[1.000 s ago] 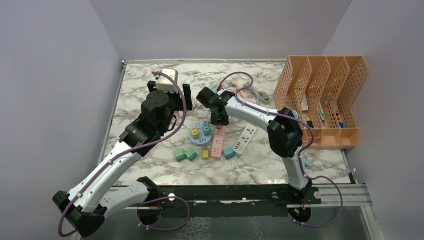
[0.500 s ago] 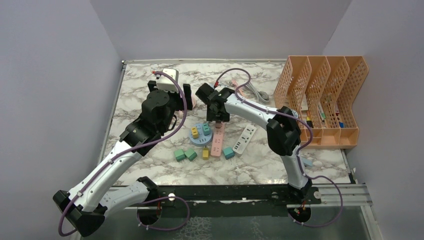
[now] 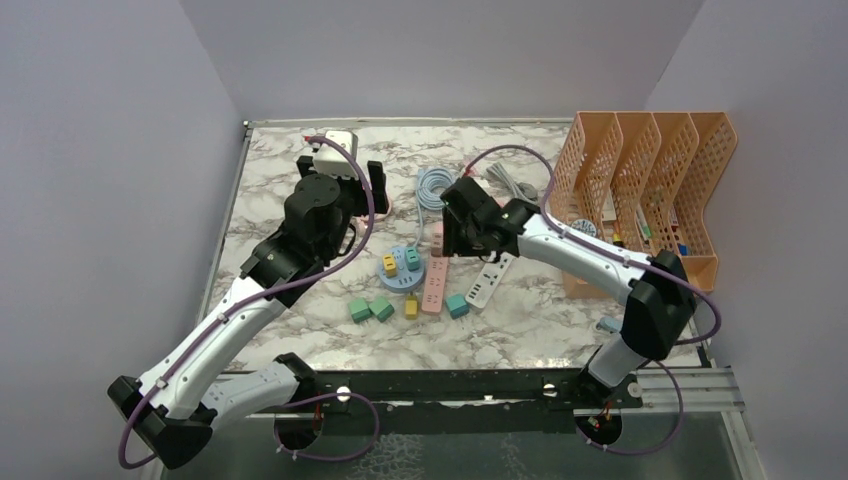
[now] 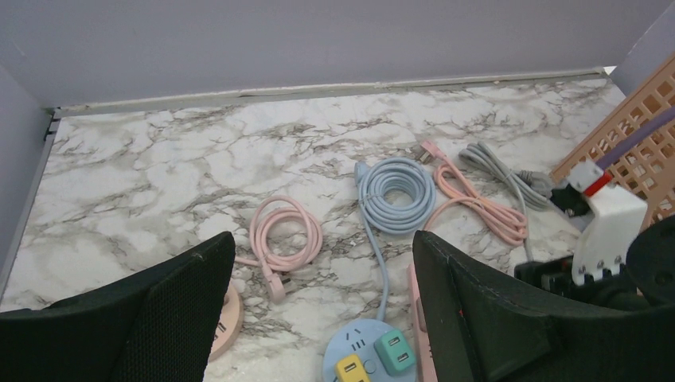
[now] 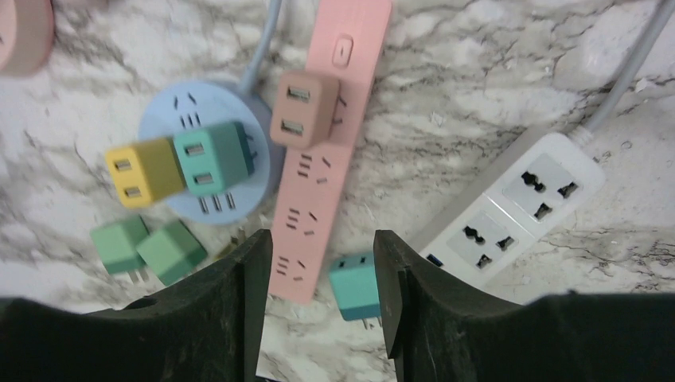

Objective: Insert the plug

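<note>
Brown plug [image 5: 305, 109] stands on the pink strip [image 5: 318, 191], with the right jaws parted and empty above it.
Whether its prongs are fully home cannot be made out. In the right wrist view the strip's far end runs off the top edge, and one finger [image 5: 446, 334] clips a teal plug [image 5: 354, 286] just beside the strip. From above, the strip's far end, plug included, shows just left of the right jaws. The left jaws stand wide and empty, beyond the strip; their camera catches only a sliver of it. A second ago the right jaws were pinched over that far end. They have since opened, the arm has swung right, and the blue cable coil [image 3: 432, 186] beyond the strip is uncovered.
</note>
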You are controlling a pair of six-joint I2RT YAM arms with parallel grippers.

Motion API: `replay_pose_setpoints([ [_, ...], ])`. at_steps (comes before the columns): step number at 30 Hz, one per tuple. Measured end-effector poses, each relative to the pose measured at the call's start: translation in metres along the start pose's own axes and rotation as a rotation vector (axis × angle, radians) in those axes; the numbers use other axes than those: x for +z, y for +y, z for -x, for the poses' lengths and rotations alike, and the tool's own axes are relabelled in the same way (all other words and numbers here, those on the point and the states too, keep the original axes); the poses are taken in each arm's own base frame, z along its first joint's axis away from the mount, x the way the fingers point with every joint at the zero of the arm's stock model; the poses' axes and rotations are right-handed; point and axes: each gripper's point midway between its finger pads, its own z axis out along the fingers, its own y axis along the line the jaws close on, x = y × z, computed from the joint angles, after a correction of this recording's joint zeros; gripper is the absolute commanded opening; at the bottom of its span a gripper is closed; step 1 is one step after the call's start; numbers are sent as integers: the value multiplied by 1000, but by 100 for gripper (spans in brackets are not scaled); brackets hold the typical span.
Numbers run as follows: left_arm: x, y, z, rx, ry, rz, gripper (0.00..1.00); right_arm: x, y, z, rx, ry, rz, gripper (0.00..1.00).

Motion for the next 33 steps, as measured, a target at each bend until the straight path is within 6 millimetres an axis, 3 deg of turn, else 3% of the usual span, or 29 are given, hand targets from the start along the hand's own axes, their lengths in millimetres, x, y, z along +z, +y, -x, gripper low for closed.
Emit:
replay_pose_setpoints([
  [5, 5, -9, -1, -30, 11, -23, 84, 0, -14, -47, -67, 95, 63, 43],
  [12, 8, -15, -6, -50, 31, -44, 84, 3, -14, -99, -164, 206, 84, 46],
  [19, 7, -16, -8, -66, 37, -50, 84, 10, -18, -126, -189, 289, 51, 50],
  [33, 7, -19, -9, -72, 42, -63, 84, 32, -32, -157, -219, 400, -38, 51],
])
